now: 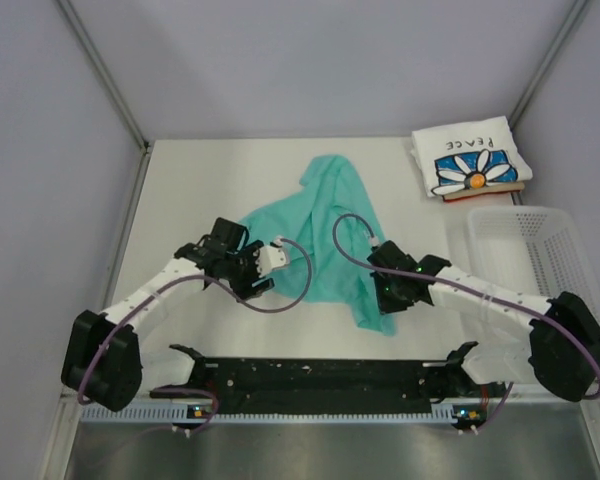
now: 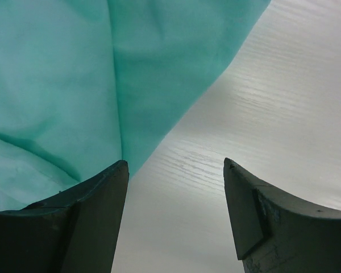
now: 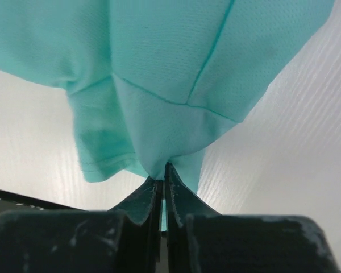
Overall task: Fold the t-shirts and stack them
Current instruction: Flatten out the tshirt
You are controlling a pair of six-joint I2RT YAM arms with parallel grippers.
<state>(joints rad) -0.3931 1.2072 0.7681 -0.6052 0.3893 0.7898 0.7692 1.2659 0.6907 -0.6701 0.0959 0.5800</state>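
Two arms reach up from the lower edge of the top view. We note the left pincer (image 2: 175, 162) spread wide, left of centre. In its wrist view, bare table (image 2: 273, 85) shows between the fingers, and the edge of the teal t-shirt (image 2: 57, 74) lies by the left finger. Right pincer (image 3: 162, 173), right of centre, is pinched tight on a bunched fold near the shirt's lower right corner. The shirt lies crumpled mid-table, between both pincers. Farther right, a white mesh basket (image 1: 525, 240) sits at the table's edge. Farthest, upper right, we see the daisy-print t-shirt (image 1: 470, 160) folded, "PEACE" showing.
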